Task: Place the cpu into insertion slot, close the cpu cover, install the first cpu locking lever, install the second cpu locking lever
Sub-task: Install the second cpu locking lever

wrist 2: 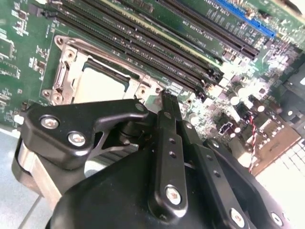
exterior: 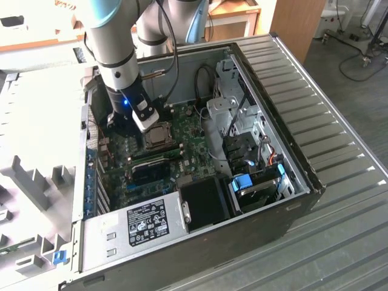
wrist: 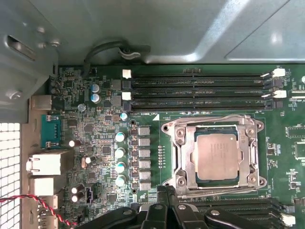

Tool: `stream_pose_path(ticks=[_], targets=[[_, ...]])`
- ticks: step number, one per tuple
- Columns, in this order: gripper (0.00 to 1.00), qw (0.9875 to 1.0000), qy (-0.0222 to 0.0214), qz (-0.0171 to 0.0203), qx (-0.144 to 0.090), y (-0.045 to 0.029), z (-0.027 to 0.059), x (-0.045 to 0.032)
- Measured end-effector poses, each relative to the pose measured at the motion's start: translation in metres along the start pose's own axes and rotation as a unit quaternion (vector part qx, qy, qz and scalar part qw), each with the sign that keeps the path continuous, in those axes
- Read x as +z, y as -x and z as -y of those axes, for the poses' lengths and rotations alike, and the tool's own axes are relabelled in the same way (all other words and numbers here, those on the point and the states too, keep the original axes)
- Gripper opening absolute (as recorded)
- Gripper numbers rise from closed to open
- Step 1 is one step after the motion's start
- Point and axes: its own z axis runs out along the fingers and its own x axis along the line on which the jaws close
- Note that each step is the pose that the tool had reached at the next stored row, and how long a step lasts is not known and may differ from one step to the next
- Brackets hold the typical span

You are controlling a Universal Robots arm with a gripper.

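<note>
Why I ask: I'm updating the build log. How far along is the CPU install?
Done: the cpu lies flat in the insertion slot, and the cpu cover looks lowered around it. In hand: the gripper, shut and holding nothing, sits at the socket's edge. Left: the locking levers lie along the socket, but I cannot tell whether they are latched.

The gripper [wrist 2: 164, 102] hides part of the cpu [wrist 2: 102, 86] (its near edge).

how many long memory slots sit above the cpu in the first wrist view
4, stacked in parallel rows just beyond the cpu: the far slot, the two middle slots, the near slot. More slots lie near the gripper, partly hidden.
</note>
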Motion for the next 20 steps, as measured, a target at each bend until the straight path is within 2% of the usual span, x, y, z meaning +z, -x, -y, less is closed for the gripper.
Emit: stream_pose_path(ticks=[2,6,17,20], targets=[[0.11,1.0,-0.0002,-0.0002,0.0,0.0018,-0.0001,0.0],[0.11,1.0,-0.0002,-0.0002,0.0,0.0112,-0.0007,0.001],[0.11,1.0,-0.0002,-0.0003,0.0,0.0471,-0.0029,0.0041],[0.11,1.0,-0.0002,-0.0003,0.0,0.0492,-0.0044,0.0044]])
